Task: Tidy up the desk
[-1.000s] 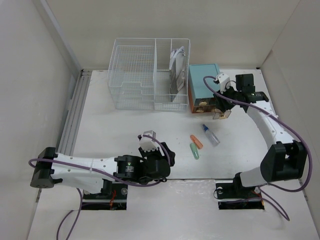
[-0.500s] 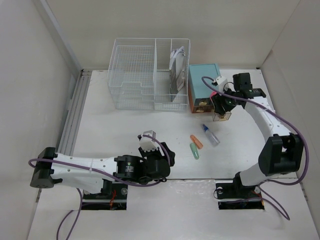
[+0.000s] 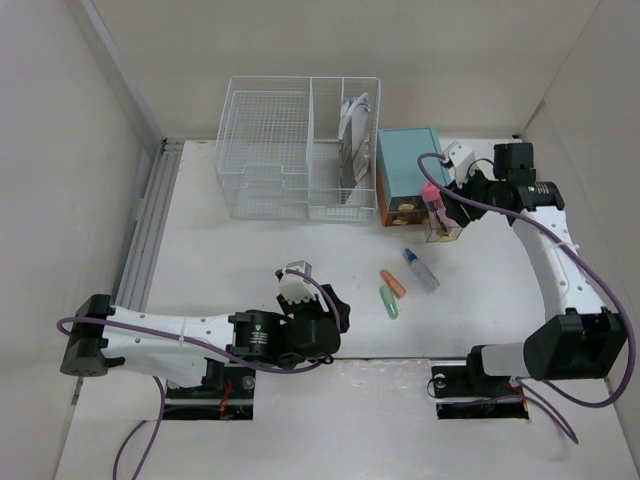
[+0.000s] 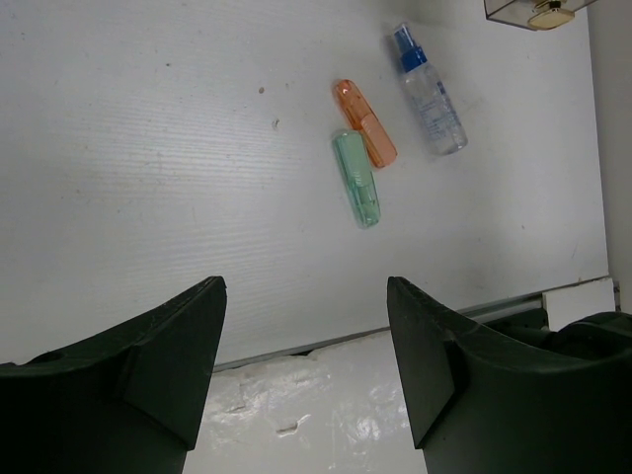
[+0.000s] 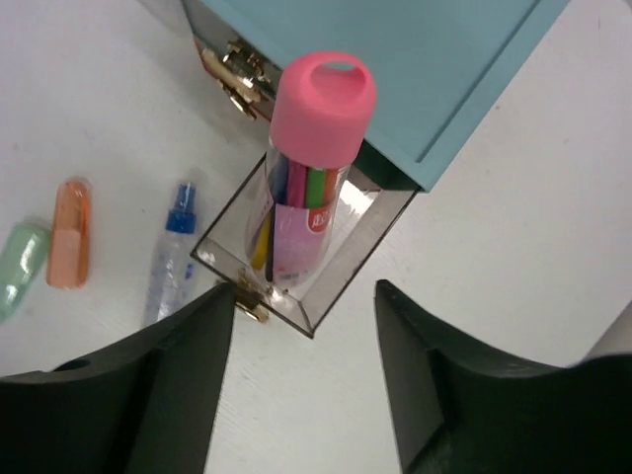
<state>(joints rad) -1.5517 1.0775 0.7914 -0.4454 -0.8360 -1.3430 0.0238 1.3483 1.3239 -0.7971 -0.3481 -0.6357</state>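
Observation:
The white desk [image 3: 230, 270] carries an orange highlighter [image 3: 393, 283], a green highlighter [image 3: 388, 302] and a small spray bottle [image 3: 421, 270]. A pink-capped tube of pens [image 5: 311, 148] stands tilted in the open clear drawer [image 5: 346, 267] of the teal drawer box [image 3: 405, 170]. My right gripper [image 5: 301, 288] is open and empty, just off the drawer's front; it also shows in the top view [image 3: 455, 203]. My left gripper [image 4: 306, 286] is open and empty over the desk's near edge, short of the highlighters [image 4: 355, 178].
A white wire-mesh basket [image 3: 290, 150] stands at the back, with a notebook [image 3: 355, 130] upright in its right compartment. A grey metal rail [image 3: 150, 230] runs along the desk's left edge. White walls close in the sides and back.
My right gripper has drawn back to the right, away from the drawer, and the pink-capped tube now stands free in it. The left arm has not moved.

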